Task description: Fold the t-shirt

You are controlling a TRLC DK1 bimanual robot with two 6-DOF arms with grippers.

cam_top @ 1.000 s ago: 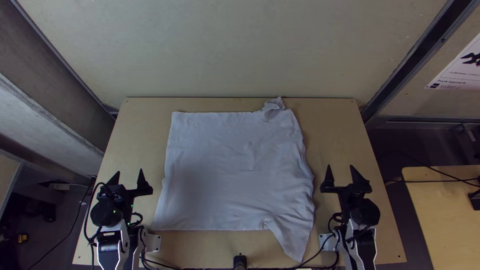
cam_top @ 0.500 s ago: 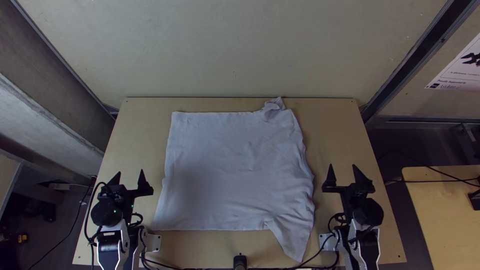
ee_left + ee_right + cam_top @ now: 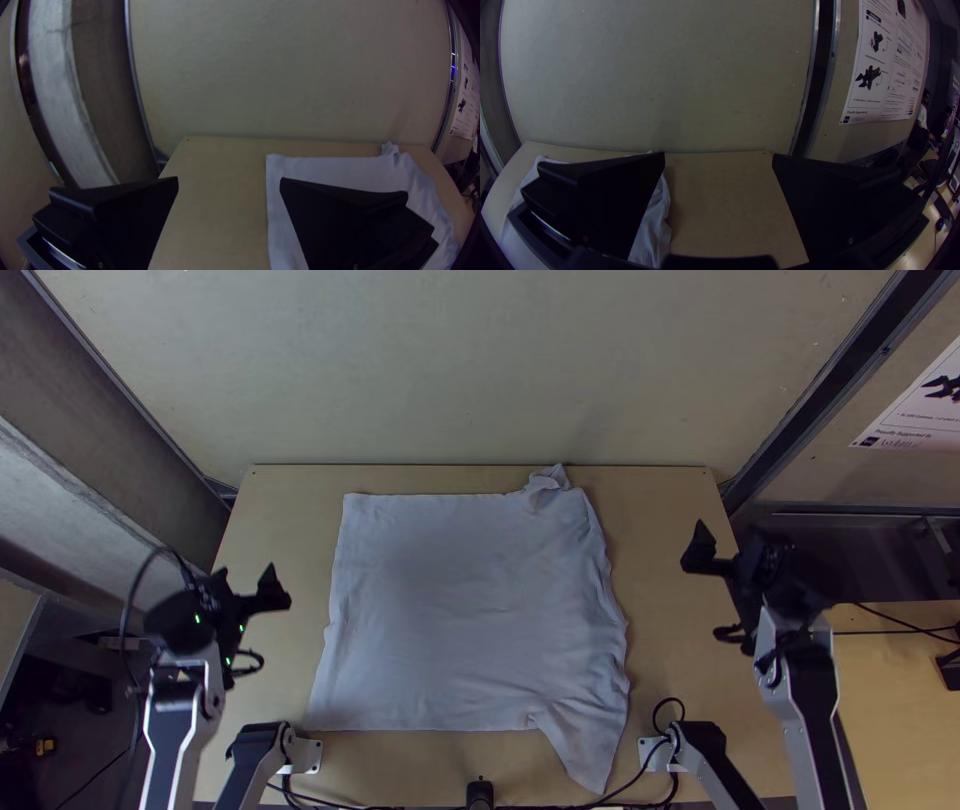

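**Pale t-shirt (image 3: 470,610) lies spread on the wooden table (image 3: 650,500)**

The fingers (image 3: 350,220) of the left gripper (image 3: 246,573) stand wide apart with nothing between them, over the table's left side, near the cloth. Those of the right gripper (image 3: 729,532) are likewise parted and holding nothing, beyond the garment's right side, by the table's right edge. The t-shirt rests in the middle, mostly flat, with one far corner bunched at the table's far edge and a pointed flap reaching toward the near edge. Farther right, a white poster (image 3: 890,60) carries dark pictures and lines of print.
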